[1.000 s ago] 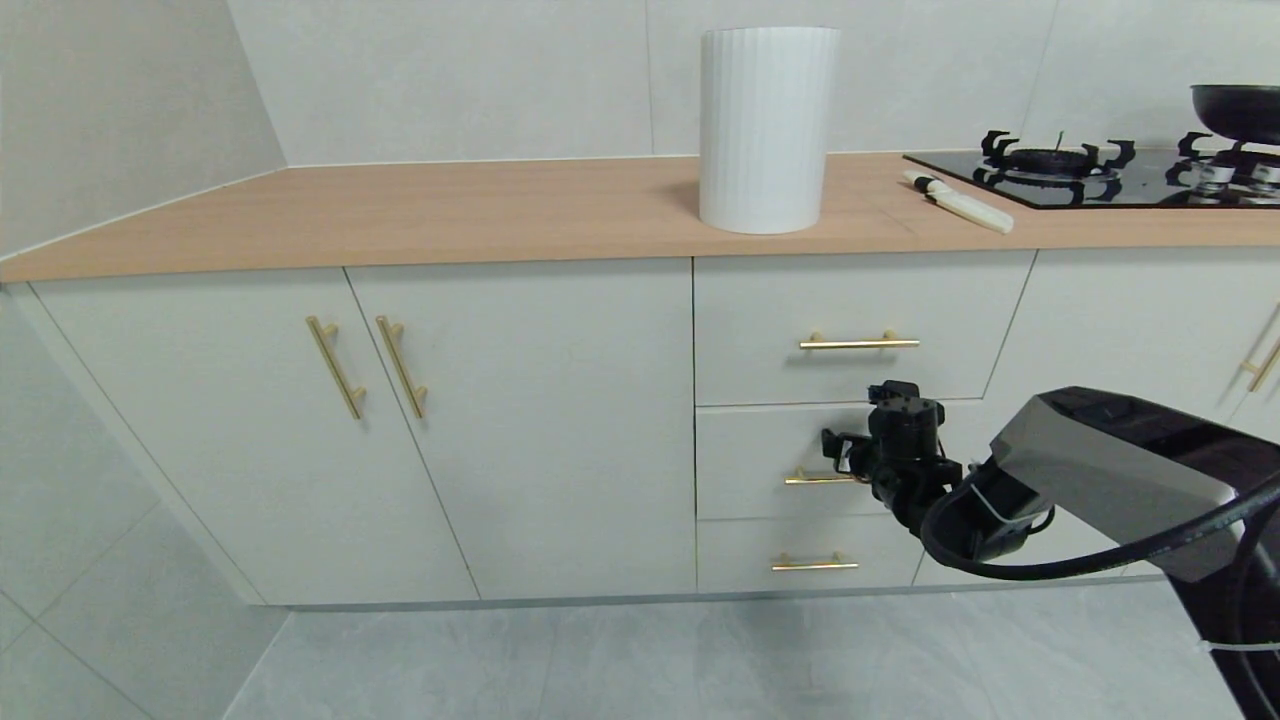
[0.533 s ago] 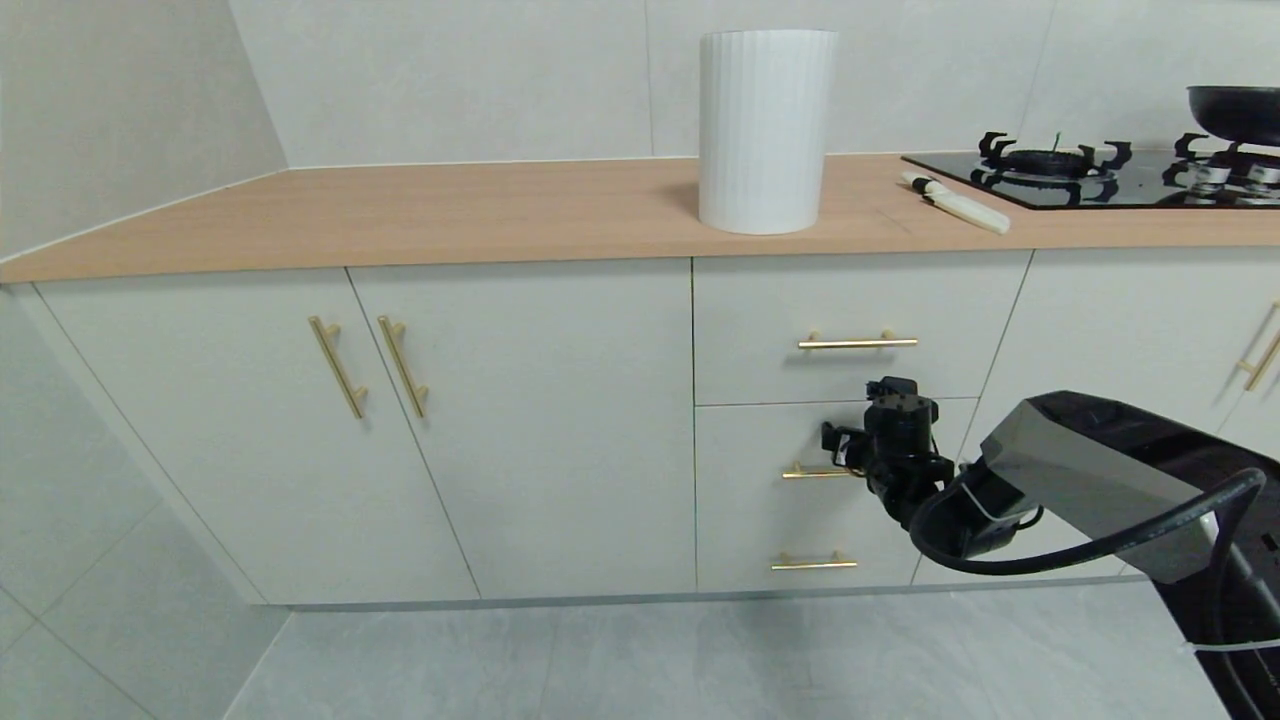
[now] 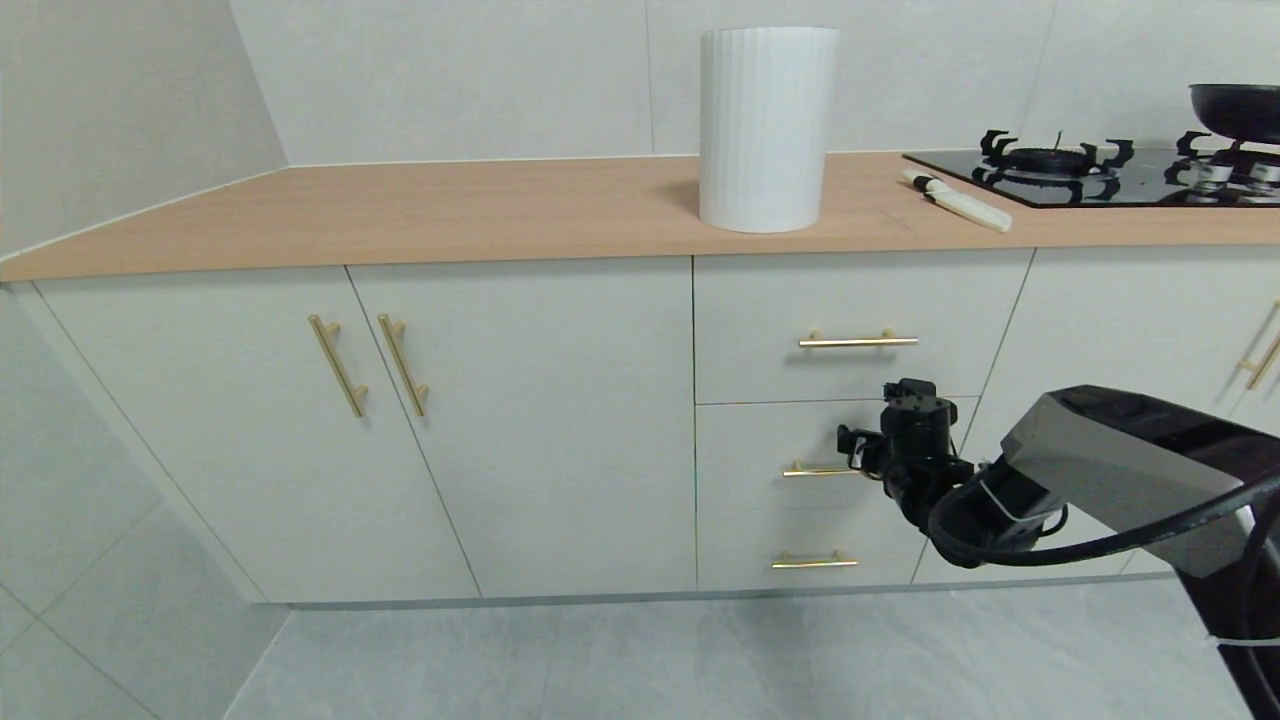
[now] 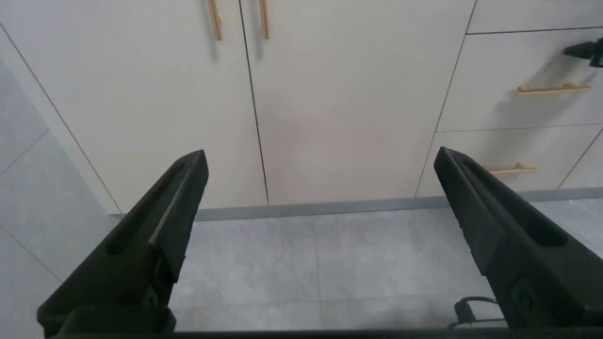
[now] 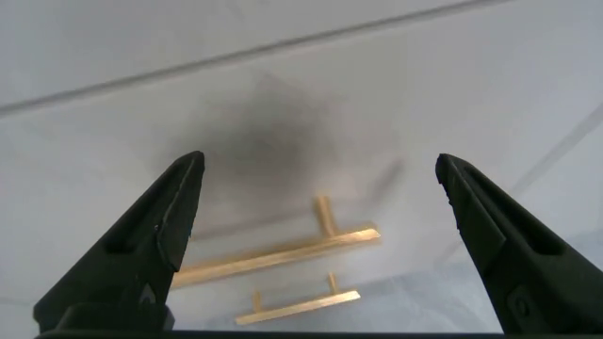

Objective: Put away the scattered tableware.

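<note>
The right gripper [image 3: 852, 448] is hovering in front of the drawer stack, just beside the right end of the middle drawer handle [image 3: 820, 469]; its fingers [image 5: 170, 221] are standing wide apart, holding nothing. The left gripper [image 4: 318, 160] is likewise spread open, facing the cabinet doors [image 4: 254, 94] and floor. The white-handled utensil [image 3: 957, 203] is lying on the wooden counter [image 3: 450, 210], at about 3 o'clock from the white ribbed cylinder [image 3: 765, 128] and 12 o'clock from the right gripper; the hob [image 3: 1090, 175] is sitting beside it at 2 o'clock.
</note>
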